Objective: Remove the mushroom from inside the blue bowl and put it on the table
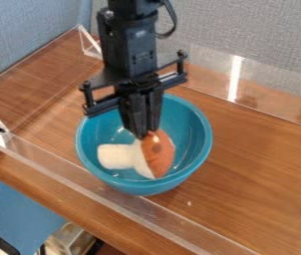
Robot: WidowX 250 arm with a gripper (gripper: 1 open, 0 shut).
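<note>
Nearest the camera runs the low clear acrylic wall [140,214] that edges the front of the reddish-brown wood-grain bench [266,169]. Just behind that wall stands the blue bowl [204,149], upright on the bench, deep and glossy. Inside it is the mushroom [154,154], turned on its side so that the orange-brown cap faces right and the thick cream-white stem points left toward the near-left part of the bowl's inside. The mushroom sits below the rim, within the bowl's hollow; whether it touches the bowl's floor cannot be told from this view. The black gripper [146,129] reaches straight down into the bowl from above, its two fingers drawn together and clamped on the top of the mushroom's cap. Above the fingers a black crossbar spans the gripper body. Beyond the bowl the bench carries on to the rear acrylic wall [246,85], and behind that stands a grey-blue backdrop [260,30].
</note>
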